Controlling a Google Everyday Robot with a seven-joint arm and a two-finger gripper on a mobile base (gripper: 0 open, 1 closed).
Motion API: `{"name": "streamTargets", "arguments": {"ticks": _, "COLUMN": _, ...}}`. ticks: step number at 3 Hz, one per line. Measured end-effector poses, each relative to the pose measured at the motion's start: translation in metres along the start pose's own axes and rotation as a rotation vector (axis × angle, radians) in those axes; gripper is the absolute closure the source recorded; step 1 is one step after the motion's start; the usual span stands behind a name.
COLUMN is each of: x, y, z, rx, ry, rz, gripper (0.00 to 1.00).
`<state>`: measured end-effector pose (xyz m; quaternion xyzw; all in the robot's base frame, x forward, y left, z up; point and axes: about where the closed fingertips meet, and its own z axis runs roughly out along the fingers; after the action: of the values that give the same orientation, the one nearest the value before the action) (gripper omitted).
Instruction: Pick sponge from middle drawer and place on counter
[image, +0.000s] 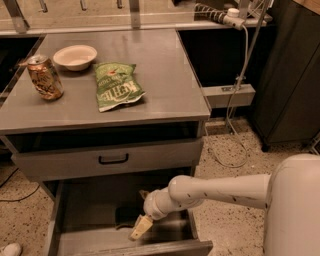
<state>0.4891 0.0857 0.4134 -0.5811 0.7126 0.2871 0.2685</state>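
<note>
My gripper (139, 230) hangs below the counter's (165, 85) front edge, down inside the open middle drawer (87, 212). Its cream-coloured plastic tip is angled down and to the left. It is open, but I cannot tell whether it touches anything. Behind it, my arm (225, 190) is a smooth, pale, rounded tube. It runs in from the right, well under the counter's level, to a ribbed wrist joint.

The sponge (126, 216) lies on the drawer's floor below the counter's front edge, just beside the gripper's tip and a little behind it. It shows only as a dark, flat, roughly rectangular patch in shadow. Its right end is covered by the gripper and wrist, so I cannot settle which way its long axis runs or where its edges end.

The drawer is dull grey sheet metal with a flat floor and low walls. Its near wall is cut off by the bottom of the view, and its back is lost in the dark under the counter. Directly under the counter's front edge is a dark gap, and below that a grey drawer front (165, 155) with a black handle (113, 159).

The counter is a smooth, matte grey rectangle. At its left edge stands an upright, shiny, patterned can (45, 77). Towards its back left sits a shallow round whitish bowl (75, 56). Near its middle lies a crinkled green chip bag (118, 91), flat, with its long axis running front to back.
</note>
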Motion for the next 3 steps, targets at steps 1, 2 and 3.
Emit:
{"name": "streamTargets", "arguments": {"ticks": 1, "x": 0.003, "y": -0.003, "z": 0.015, "rx": -0.01, "ry": -0.021, "rz": -0.001, "gripper": 0.0}}
{"name": "streamTargets", "arguments": {"ticks": 2, "x": 0.002, "y": -0.008, "z": 0.029, "rx": -0.02, "ry": -0.035, "rz": -0.011, "gripper": 0.0}}
{"name": "streamTargets", "arguments": {"ticks": 3, "x": 0.009, "y": -0.013, "z": 0.051, "rx": -0.04, "ry": -0.047, "rz": 0.001, "gripper": 0.0}}
